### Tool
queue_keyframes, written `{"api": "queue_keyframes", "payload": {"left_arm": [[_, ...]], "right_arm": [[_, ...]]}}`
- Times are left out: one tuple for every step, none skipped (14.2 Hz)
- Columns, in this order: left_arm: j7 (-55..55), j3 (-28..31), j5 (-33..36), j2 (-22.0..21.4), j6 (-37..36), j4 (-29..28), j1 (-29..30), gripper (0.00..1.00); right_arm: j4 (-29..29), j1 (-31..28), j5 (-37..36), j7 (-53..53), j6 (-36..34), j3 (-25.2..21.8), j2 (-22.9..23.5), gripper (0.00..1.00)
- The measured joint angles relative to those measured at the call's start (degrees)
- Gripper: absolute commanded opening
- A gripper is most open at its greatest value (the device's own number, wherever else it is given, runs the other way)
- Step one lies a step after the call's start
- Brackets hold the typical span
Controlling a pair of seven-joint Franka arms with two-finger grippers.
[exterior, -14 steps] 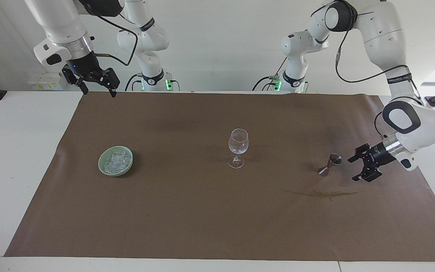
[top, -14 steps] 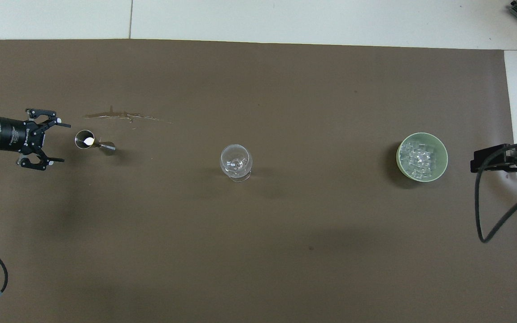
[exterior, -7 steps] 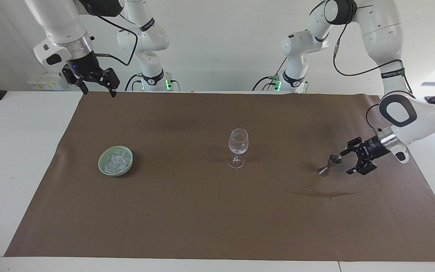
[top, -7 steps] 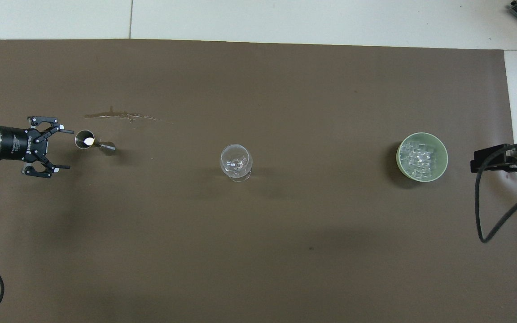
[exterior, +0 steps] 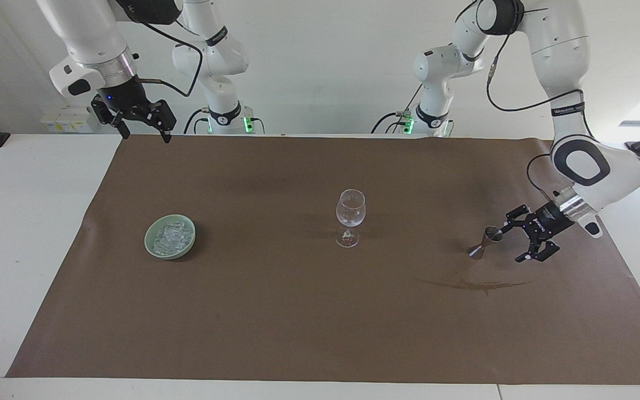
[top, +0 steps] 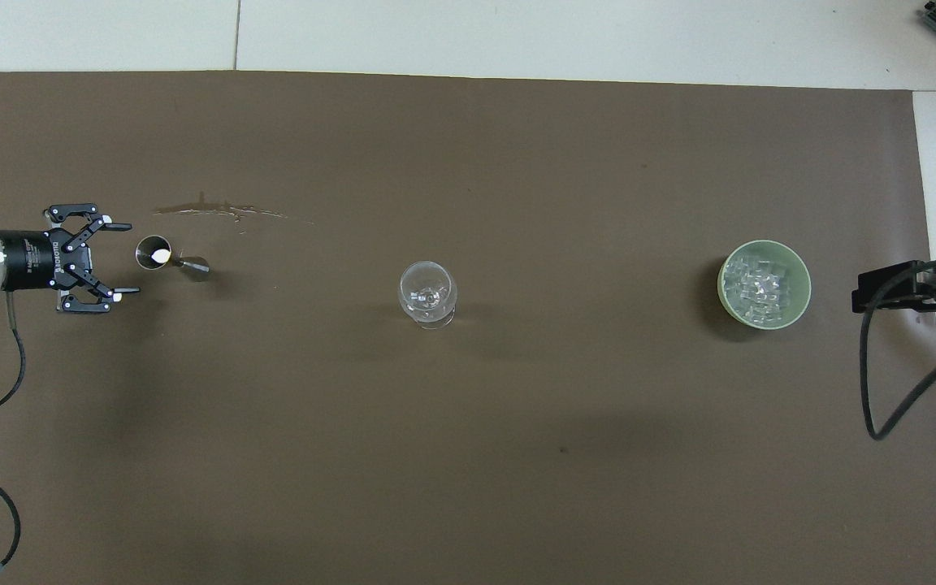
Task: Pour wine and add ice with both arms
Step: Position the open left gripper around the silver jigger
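Right now it all turns on the left gripper [exterior: 514, 243] vs the small metal measuring cup [exterior: 485, 243]: fingers spread wide and empty, held low and slanting steeply down just beside the cup at the left arm's end of the table, mouth aimed at the cup and toward the table's middle. Cup stands upright on the brown mat [exterior: 298, 311], long axis vertical, open top up, so a slanting sideways grab around its narrow waist looks like the way in; in the facing view one fingertip seems about level w/ the rim, contact can't be confirmed. Left arm is by far the nearer one. Wine glass [exterior: 350, 216] stands upright mid-table, well apart from the cup. Ice [exterior: 171, 238] sits heaped in the green bowl [exterior: 150, 248] toward the right arm's end. Right gripper [exterior: 139, 119] waits up high, fingers spread, holding nothing, over the mat's edge by the robots. Dark spill streak [exterior: 473, 285] marks the mat near the cup.
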Motion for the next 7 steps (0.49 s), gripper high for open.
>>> {"api": "queue_keyframes", "payload": {"left_arm": [[0.03,-0.09,-0.92,-0.09,0.38,-0.69,-0.19,1.00],[0.04,-0.15,-2.13,-0.20,0.63,-1.27,-0.35,1.00],[0.04,-0.21,-3.14,-0.37,0.77,-1.75,-0.45,1.00],[0.04,-0.30,-4.12,-0.64,0.81,-2.35,-0.56,1.00],[0.04,-0.36,-5.12,-1.00,0.86,-3.09,-0.71,1.00],[0.04,-0.37,-6.12,-1.34,0.98,-3.79,-0.90,1.00],[0.05,-0.37,-6.91,-1.63,1.09,-4.31,-1.08,1.00]], "right_arm": [[0.00,0.00,0.00,0.00,0.00,0.00,0.00,1.00],[0.00,0.00,0.00,0.00,0.00,0.00,0.00,1.00],[0.00,0.00,0.00,0.00,0.00,0.00,0.00,1.00],[0.00,0.00,0.00,0.00,0.00,0.00,0.00,1.00],[0.00,0.00,0.00,0.00,0.00,0.00,0.00,1.00],[0.00,0.00,0.00,0.00,0.00,0.00,0.00,1.00],[0.00,0.00,0.00,0.00,0.00,0.00,0.00,1.00]]}}
